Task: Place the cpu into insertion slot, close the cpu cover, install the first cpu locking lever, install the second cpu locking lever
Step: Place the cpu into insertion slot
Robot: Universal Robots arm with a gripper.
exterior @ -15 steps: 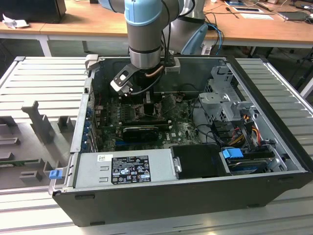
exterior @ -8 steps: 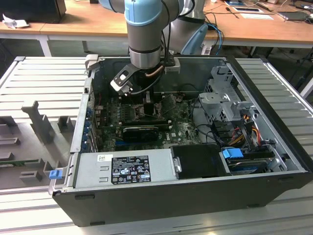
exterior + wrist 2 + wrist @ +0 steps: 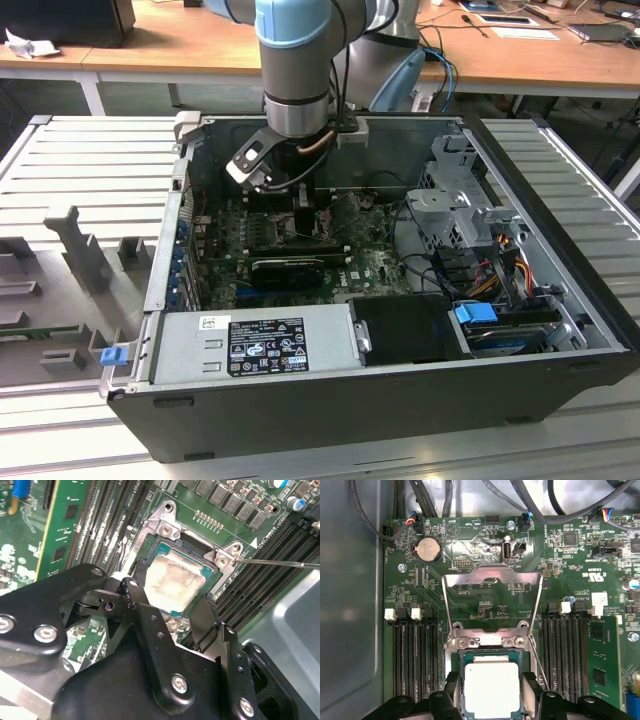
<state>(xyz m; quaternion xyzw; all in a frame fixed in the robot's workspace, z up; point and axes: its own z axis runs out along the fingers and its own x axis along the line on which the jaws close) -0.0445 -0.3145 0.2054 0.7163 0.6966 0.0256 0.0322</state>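
Observation:
The cpu is a pale silvery square lying in the socket on the green motherboard, also visible in the second wrist view. My gripper reaches down into the open computer case, and its two black fingers straddle the chip. The cpu cover stands swung open past the socket's hinge side. One thin wire locking lever sticks out beside the socket, unlatched, and another runs along the open cover.
Black memory slots flank the socket on both sides. A green memory module stands near the fingers. Cables hang over the board's far edge. A power supply and drive cage fill the case's other corners.

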